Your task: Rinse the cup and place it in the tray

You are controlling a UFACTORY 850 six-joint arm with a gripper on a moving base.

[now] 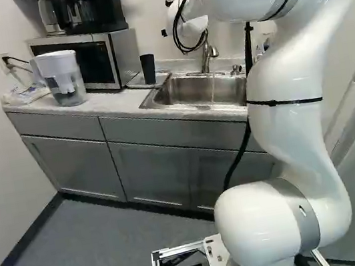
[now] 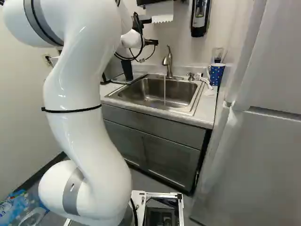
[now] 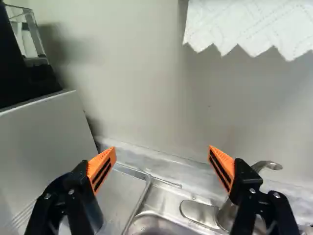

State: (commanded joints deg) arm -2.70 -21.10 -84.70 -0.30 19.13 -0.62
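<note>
Part of my black gripper (image 2: 151, 42) shows beyond the white wrist, above the counter by the sink. In the wrist view the gripper (image 3: 162, 164) has its orange-padded fingers wide apart with nothing between them. A black cup (image 1: 148, 69) stands on the flat tray (image 1: 167, 74) left of the sink; in the wrist view the cup (image 3: 96, 208) is partly hidden behind one finger. Water runs from the faucet (image 2: 167, 60) into the steel sink (image 2: 153, 94).
A microwave (image 1: 123, 54) stands beside the tray, with a water pitcher (image 1: 63, 80) at its other side. A dotted blue mug (image 2: 217, 74) is right of the sink. Paper towel (image 3: 244, 24) hangs on the wall ahead. A fridge (image 2: 263, 155) stands to the right.
</note>
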